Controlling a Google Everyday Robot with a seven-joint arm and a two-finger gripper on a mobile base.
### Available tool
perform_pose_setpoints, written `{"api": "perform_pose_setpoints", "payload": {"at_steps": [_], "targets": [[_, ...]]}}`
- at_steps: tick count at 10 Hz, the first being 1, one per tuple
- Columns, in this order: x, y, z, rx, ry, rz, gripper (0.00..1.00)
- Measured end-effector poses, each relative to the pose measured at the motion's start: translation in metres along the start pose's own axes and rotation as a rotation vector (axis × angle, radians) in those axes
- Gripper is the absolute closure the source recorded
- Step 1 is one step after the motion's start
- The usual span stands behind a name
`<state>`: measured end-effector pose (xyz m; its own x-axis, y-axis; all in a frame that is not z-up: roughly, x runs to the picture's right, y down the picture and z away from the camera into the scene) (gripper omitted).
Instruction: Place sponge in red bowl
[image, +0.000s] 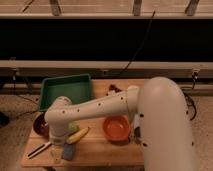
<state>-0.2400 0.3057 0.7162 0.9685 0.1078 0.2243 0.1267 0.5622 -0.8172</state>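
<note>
Roughly front-to-back runs long axis of small blue-grey rectangular sponge, lying flat on light wooden table near front-left corner, well apart from round orange-red bowl nearer table's middle. Gripper of white arm low over table just beside sponge, jaws spread wide, gripping nothing; contact with sponge unclear. Yellow banana just behind sponge
</note>
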Motion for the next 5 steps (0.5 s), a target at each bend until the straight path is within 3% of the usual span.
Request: {"api": "perform_pose_setpoints", "payload": {"at_steps": [5], "targets": [[-0.003, 0.003, 0.014, 0.017, 0.026, 0.028, 0.23]]}}
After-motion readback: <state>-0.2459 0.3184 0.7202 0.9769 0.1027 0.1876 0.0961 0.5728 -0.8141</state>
